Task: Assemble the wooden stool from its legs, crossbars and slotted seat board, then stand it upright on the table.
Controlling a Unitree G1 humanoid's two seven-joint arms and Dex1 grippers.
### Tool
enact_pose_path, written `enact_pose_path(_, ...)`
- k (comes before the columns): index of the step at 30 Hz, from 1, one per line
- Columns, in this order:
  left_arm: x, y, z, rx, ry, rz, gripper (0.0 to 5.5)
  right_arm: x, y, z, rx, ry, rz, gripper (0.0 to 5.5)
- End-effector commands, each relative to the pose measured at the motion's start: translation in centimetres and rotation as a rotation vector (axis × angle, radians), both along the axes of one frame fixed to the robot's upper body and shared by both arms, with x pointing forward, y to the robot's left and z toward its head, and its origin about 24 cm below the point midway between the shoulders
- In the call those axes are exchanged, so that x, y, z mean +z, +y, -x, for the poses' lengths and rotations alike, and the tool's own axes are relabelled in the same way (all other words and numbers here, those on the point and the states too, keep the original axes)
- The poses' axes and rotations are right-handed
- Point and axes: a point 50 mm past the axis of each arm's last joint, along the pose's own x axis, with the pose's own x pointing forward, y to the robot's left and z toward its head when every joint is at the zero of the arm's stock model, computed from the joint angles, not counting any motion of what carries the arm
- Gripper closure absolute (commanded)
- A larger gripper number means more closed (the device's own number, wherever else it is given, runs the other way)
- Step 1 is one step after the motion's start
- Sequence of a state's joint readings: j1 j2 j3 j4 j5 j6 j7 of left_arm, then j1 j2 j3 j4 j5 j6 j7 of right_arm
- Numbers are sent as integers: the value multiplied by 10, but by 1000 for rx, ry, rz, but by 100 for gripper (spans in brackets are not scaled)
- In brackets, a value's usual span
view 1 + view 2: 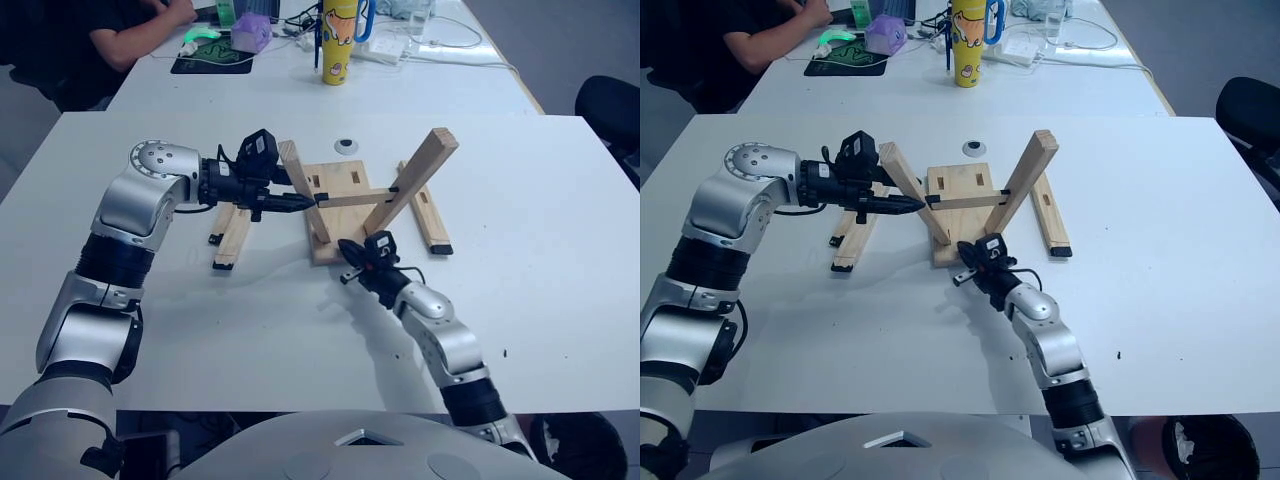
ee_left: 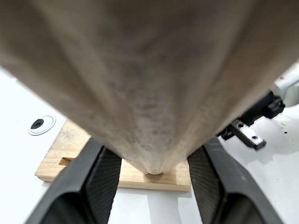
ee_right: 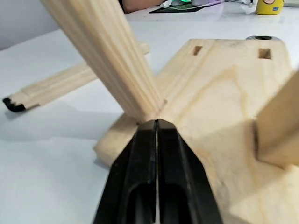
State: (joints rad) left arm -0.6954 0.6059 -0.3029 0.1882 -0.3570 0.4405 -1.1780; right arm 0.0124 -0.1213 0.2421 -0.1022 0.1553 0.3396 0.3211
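The left tool (image 1: 295,202) grips the left leg (image 1: 291,163) on the seat board (image 1: 340,180), mid counter (image 1: 520,260). The right tool (image 3: 156,122), pinched closed and empty, is just short of its base. Push down gently, keeping it straight.

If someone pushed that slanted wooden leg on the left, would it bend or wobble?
The slanted pale wooden leg looks like solid timber, so it probably stays stiff. It leans in the flat slotted seat board, so its joint may be loose and rock. The thin wooden crossbar tying it to the other leg likely limits that.
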Motion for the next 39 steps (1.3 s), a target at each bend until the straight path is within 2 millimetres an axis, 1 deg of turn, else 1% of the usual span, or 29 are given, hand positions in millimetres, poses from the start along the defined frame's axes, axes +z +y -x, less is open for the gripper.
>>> enact_pose_path(1,-31,6,8,20,85,-75,310,-21,-5,0,-9,91,210,550)
enact_pose_path(4,-26,10,7,53,60,-73,271,-27,-3,7,32,137,242,550)
enact_pose_path(7,-12,7,9,55,37,-20,233,-35,-4,13,54,192,280,550)
enact_pose_path(9,-4,12,12,75,21,-3,200,-39,-5,14,57,216,303,550)
enact_pose_path(11,11,29,19,124,-3,25,174,-41,-5,15,64,233,322,550)
enact_pose_path(14,51,51,31,197,-54,173,129,-43,-7,15,56,239,322,550)
enact_pose_path(15,66,54,37,197,-69,232,148,-43,-8,15,52,241,323,550)
enact_pose_path(16,81,55,41,192,-83,303,153,-44,-9,15,46,243,324,550)
enact_pose_path(17,97,54,44,185,-109,382,171,-44,-10,15,42,244,323,550)
enact_pose_path(18,109,52,45,185,-136,448,185,-45,-11,15,39,245,323,550)
enact_pose_path(20,127,44,36,218,-191,598,214,-46,-12,15,32,249,321,550)
enact_pose_path(24,133,20,15,346,-260,753,272,-48,-10,15,41,256,322,550)
enact_pose_path(26,141,9,10,374,-299,814,308,-48,-10,15,43,258,321,550)
enact_pose_path(28,153,2,9,372,-313,887,336,-49,-9,15,45,261,319,550)
enact_pose_path(31,160,-6,12,333,-289,904,382,-50,-9,16,42,267,317,550)
enact_pose_path(33,162,-7,15,315,-279,917,418,-50,-9,16,42,269,317,550)
enact_pose_path(34,166,-7,18,291,-276,940,438,-50,-9,16,43,270,317,550)
enact_pose_path(35,173,-7,24,254,-275,987,453,-51,-9,16,45,271,318,550)
enact_pose_path(36,183,-7,33,176,-243,1094,469,-51,-10,17,44,272,318,550)
enact_pose_path(37,190,-6,39,119,-217,1164,479,-51,-10,17,44,273,319,550)
enact_pose_path(38,188,-7,41,113,-213,1133,499,-51,-10,17,43,273,319,550)
enact_pose_path(39,182,-8,40,126,-208,1075,513,-51,-10,17,44,273,319,550)
